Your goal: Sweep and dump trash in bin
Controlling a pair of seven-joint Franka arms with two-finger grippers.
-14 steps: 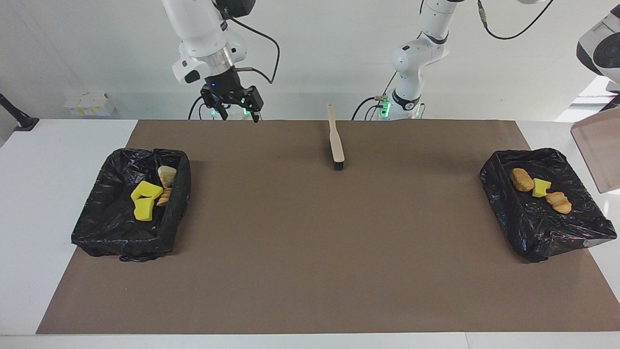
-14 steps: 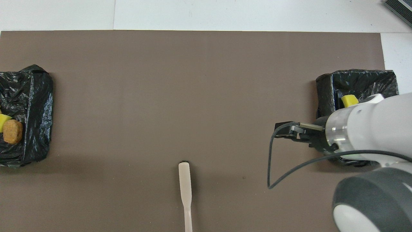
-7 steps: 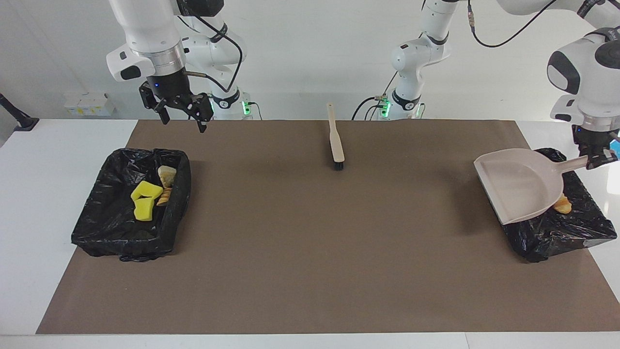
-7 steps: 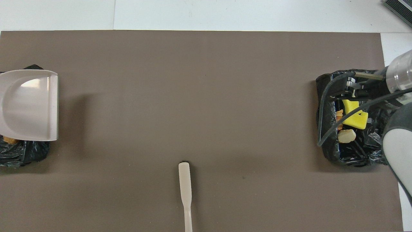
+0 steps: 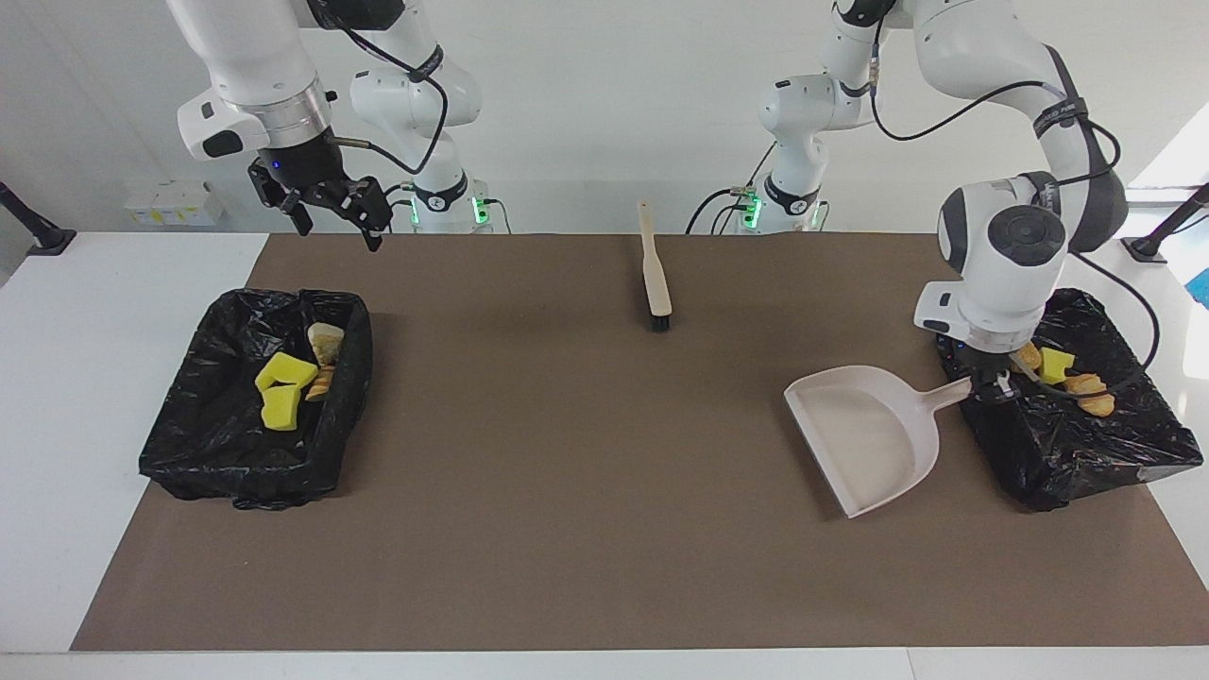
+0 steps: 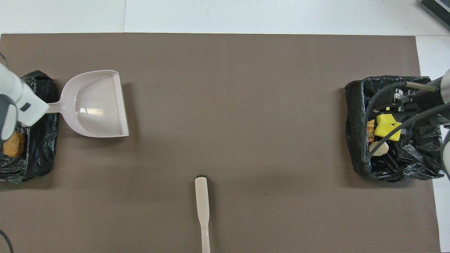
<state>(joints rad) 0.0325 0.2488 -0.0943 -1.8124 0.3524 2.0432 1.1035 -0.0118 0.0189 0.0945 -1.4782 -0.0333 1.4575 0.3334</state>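
**Dustpan nearly parked, trash is all binned, here's what I'm nervous about**

Right now my left pincer is clamped on the handle of the dustpan, and the pan hangs above the brown mat just beside the bin at the left arm's end of the desk. I count three trash scraps in that bin and four more scraps in the other bin at the right arm's end. Nothing loose on the mat that I can see, so I'd call the job basically done bar letting go.

What could go wrong from here:
- The left wrist is low, right over the bin's edge. If I pull away sideways, I reckon the cable or the wrist could snag the black liner and drag the bin or tip scraps out.
- If I release while the pan is slightly tilted, it could rock or slide.

The right pincer hangs spread apart, holding nothing, up by the bin at the right arm's end, waiting. The brush lies mid-mat, nearer to the robots than the dustpan.

Compared with half a second ago: the pan was up over the bin then, covering most of it; now it's held above the mat beside it, and the left arm has swung in low. The right pincer drifted slightly toward its own end. Brush and bins haven't budged.
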